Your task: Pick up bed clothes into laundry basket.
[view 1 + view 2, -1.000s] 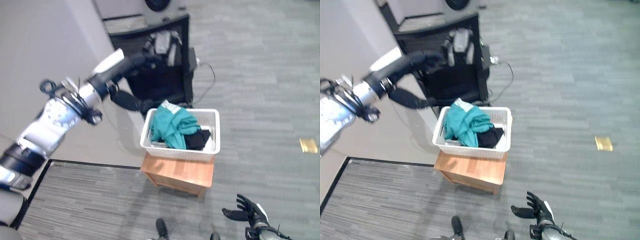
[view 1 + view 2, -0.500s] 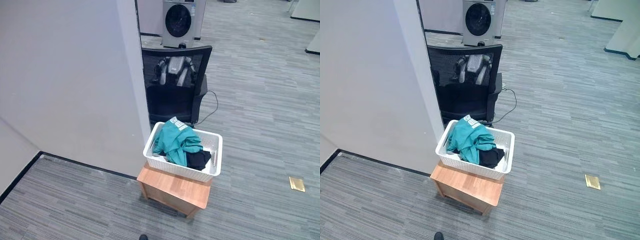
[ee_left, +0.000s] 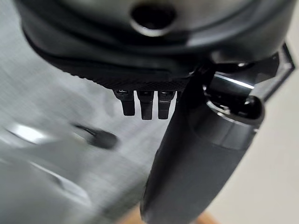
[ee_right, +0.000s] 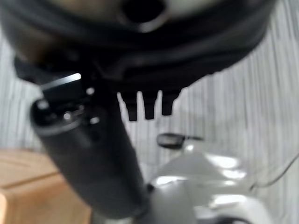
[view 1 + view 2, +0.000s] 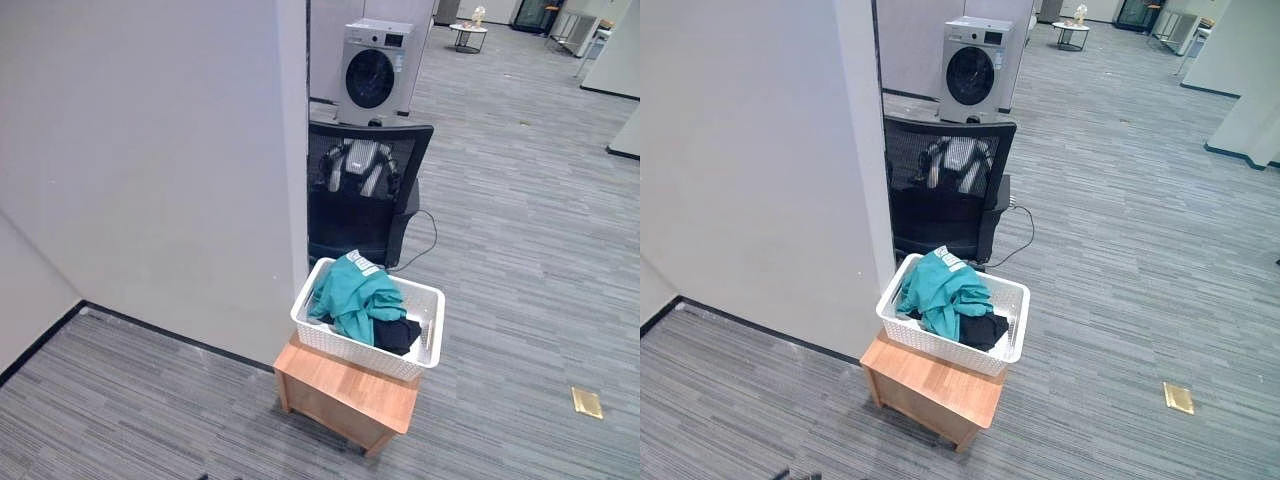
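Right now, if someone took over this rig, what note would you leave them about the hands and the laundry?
Left hand: fingers straight, holding nothing. Right hand: the same, empty.
Laundry basket sits on a small wooden table, beside the wall and in front of a black office chair.
Done: a teal garment and a black garment lie in the basket.
A grey and black device shows through the chair's back; it is not laundry. Washing machine stands behind.

A big plain grey wall (image 5: 140, 160) fills the left of the frame, the grey striped floor (image 5: 520, 230) spreads right, and a black chair (image 5: 365, 190) stands before a washing machine (image 5: 377, 70) up top.
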